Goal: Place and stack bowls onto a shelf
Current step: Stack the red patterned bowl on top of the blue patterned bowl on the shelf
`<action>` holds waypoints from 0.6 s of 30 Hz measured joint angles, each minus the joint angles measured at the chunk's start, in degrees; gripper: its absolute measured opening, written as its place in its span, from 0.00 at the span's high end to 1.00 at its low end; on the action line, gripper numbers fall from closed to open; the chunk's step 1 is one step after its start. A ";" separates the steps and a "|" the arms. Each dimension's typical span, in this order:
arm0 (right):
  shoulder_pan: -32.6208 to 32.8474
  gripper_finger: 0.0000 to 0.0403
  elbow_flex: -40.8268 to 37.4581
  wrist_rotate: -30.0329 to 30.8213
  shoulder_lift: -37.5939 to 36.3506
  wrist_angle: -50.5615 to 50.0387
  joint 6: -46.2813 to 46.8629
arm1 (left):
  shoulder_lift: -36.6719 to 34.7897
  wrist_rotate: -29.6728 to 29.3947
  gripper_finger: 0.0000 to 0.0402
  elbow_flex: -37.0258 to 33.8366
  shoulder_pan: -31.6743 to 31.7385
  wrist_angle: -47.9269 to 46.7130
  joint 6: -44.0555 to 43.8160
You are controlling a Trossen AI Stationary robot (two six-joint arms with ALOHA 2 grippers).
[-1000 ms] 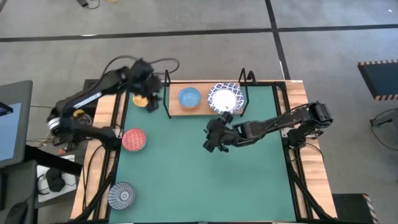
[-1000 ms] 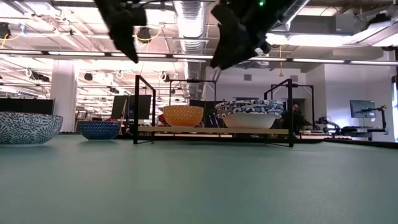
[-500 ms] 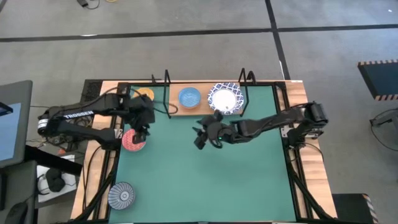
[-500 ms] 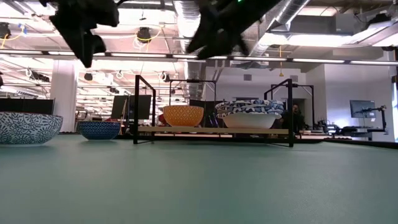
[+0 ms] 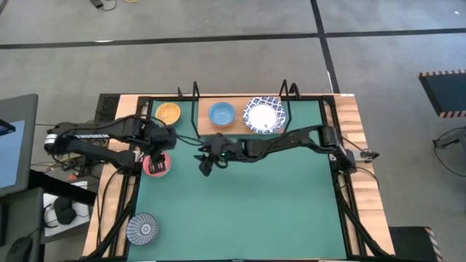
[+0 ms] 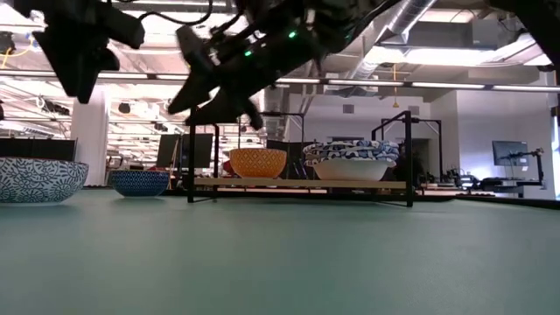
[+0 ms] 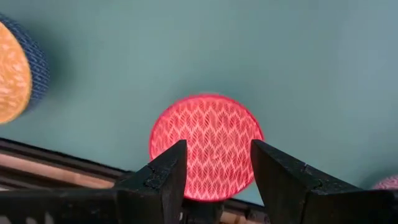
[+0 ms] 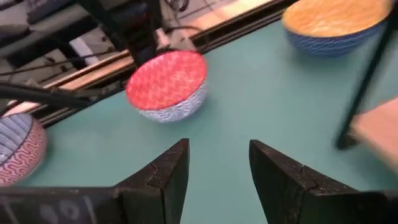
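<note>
Red bowl point(image 7: 205, 143) under left end effector point(image 7: 214, 168), open

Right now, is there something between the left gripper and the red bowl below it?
Nothing visible. The left gripper hangs open straight above the red bowl, whose rim shows unobstructed between the fingers. The right gripper hovers farther over the mat, apart from it.

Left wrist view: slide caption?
Open left claw hovers directly above the red bowl on the green mat.
</note>
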 joint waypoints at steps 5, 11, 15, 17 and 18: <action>-0.06 0.52 0.80 -0.34 0.77 -3.00 -0.41 | 0.06 0.58 0.60 -7.05 -2.79 7.17 -3.24; 0.29 0.52 0.63 -0.20 -0.27 -9.12 -1.80 | 0.03 3.34 0.60 -16.26 -5.17 15.84 -8.62; 0.51 0.52 0.65 0.04 -1.09 -10.04 -2.47 | 0.05 3.54 0.60 -20.41 -5.77 19.76 -9.73; 0.51 0.52 0.65 0.06 -1.10 -10.23 -2.47 | 0.05 3.74 0.60 -21.64 -6.04 20.84 -10.81; 0.44 0.52 0.65 0.06 -1.10 -10.28 -2.48 | 0.06 3.86 0.60 -22.00 -6.13 21.14 -11.41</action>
